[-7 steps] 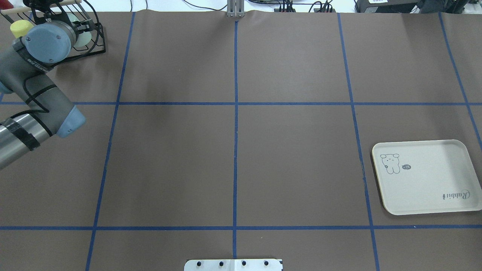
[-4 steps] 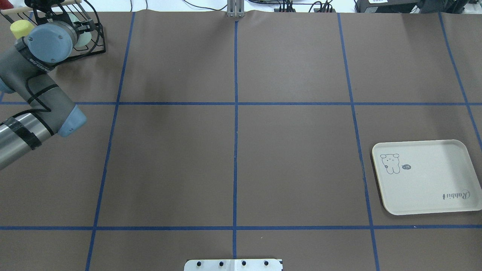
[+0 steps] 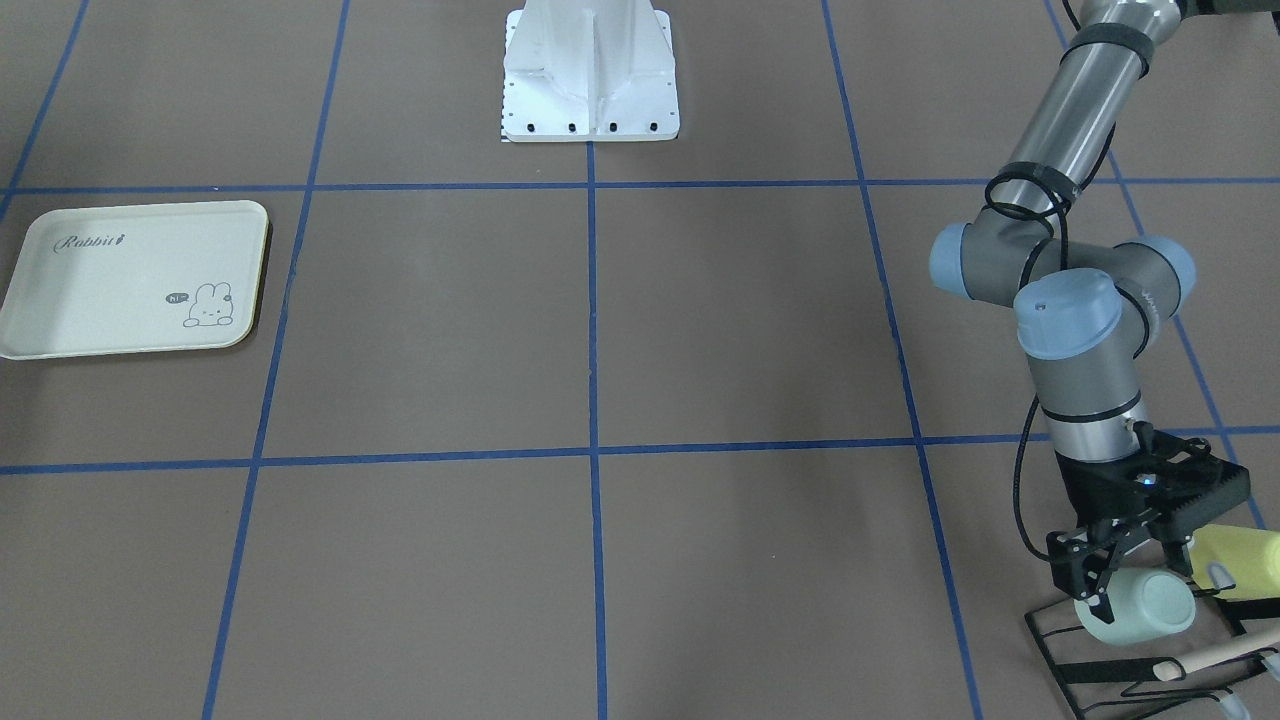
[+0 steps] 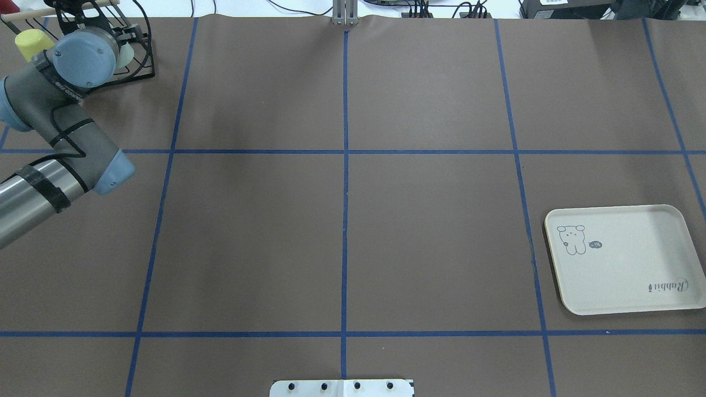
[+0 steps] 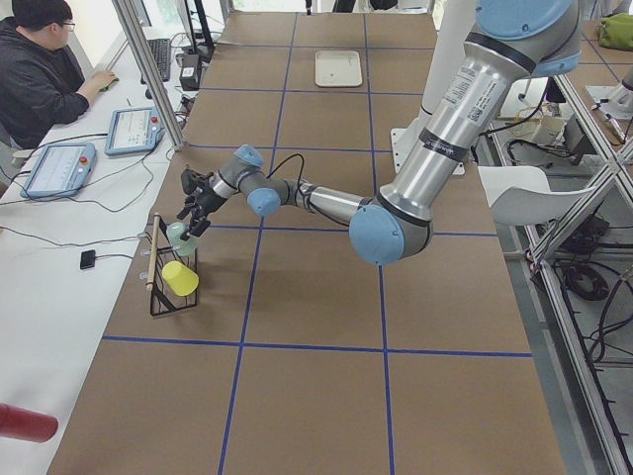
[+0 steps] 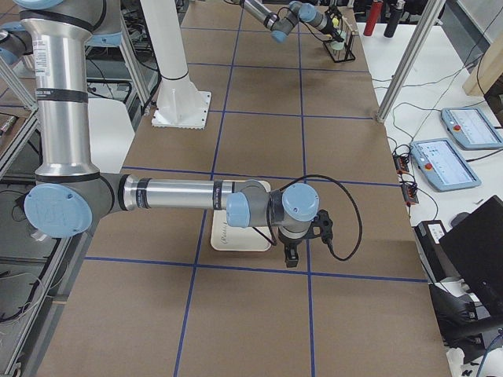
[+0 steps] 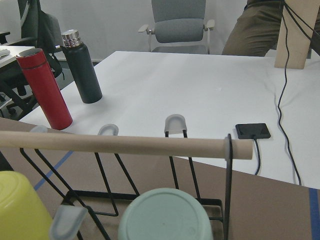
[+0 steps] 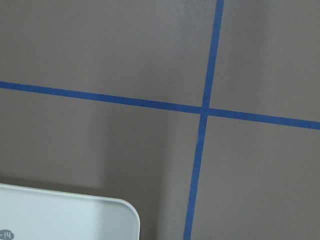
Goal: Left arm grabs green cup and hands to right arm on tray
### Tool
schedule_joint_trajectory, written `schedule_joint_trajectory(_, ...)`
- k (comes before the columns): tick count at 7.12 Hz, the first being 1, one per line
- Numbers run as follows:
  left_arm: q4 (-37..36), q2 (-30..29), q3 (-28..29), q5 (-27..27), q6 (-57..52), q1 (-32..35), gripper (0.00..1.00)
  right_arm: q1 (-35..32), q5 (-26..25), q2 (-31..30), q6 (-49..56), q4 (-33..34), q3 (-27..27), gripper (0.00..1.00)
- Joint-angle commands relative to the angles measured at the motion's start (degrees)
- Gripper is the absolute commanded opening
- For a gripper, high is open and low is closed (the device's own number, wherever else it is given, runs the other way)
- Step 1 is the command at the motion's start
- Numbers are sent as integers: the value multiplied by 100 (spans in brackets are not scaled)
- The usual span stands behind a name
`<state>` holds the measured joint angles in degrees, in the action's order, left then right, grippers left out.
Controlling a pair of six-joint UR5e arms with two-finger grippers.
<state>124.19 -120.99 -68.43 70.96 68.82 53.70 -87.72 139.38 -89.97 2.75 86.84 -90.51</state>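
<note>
Over on the left as I face the robot, the tray lies flat on the brown table. The right arm reaches out low near it, and the right gripper points down close by the tray's edge. One rounded corner of the tray shows just below and to one side of that wrist. I cannot tell from the side whether its jaws are apart or together. Far across the table from that gripper, the left arm bends down over a black wire rack. The left gripper hangs at the rack with its jaws spread. The green cup sits on its side on a rack peg, right between the fingers, its flat base turned toward the wrist. Whether the pads actually touch it I can't quite make out from here. Just beyond the gripper's outer finger a yellow cup rests on the neighbouring peg. A wooden rod runs along the rack past the fingertips.
</note>
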Motion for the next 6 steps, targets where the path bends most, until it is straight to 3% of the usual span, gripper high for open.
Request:
schedule_joint_trajectory(1, 17, -12, 84, -21, 0, 0, 100, 9, 1, 6, -3, -1, 7, 99)
schedule_joint_trajectory(5, 387, -21, 322, -56, -18, 9, 99, 9, 10, 6, 6, -1, 7, 99)
schedule_joint_trajectory(6, 387, -21, 322, -56, -26, 18, 90, 0, 10, 6, -3, -1, 7, 99)
